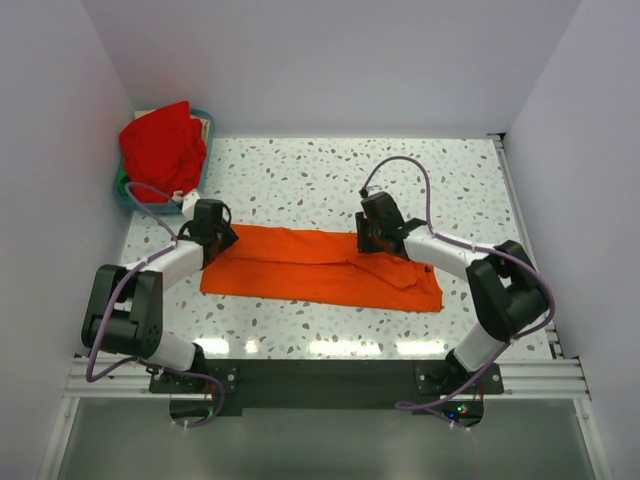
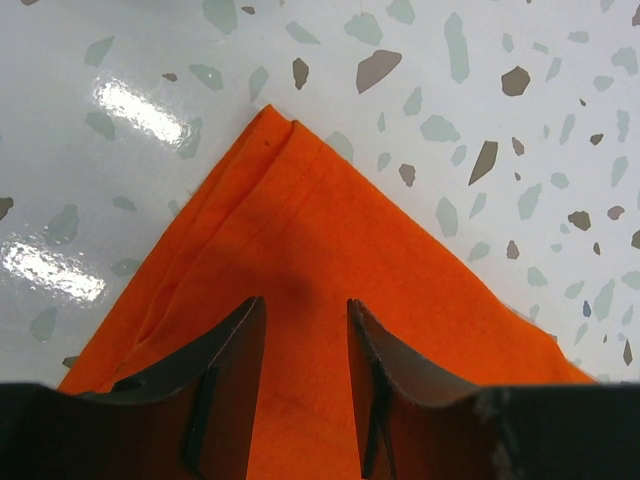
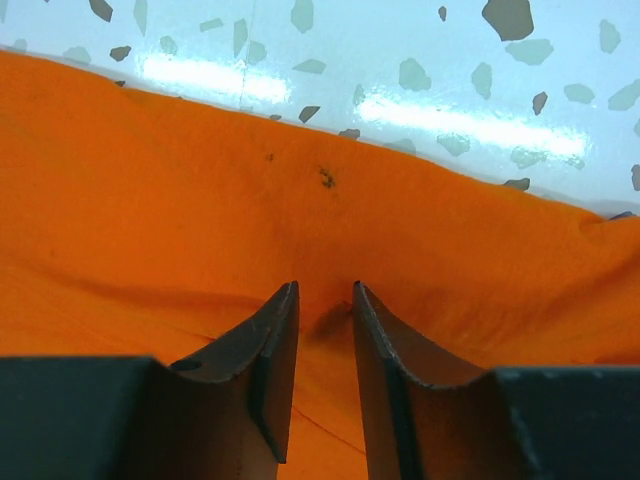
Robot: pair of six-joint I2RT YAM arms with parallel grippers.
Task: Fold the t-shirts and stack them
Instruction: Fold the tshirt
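While the orange t-shirt (image 1: 310,275) lies flat, left gripper (image 2: 305,302) hovers fingers-apart over its corner, and right gripper (image 3: 325,287) sits narrower in from the far edge, can't tell if it's pinching.

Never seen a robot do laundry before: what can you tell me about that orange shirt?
The orange t-shirt is plain soft cloth, lying flat as a long, creased band across the speckled table. A hemmed, layered corner shows at its far left, where the left claw stands open over it. The right claw is down on the cloth in from the far edge, right of centre, cloth puckering between its fingers.
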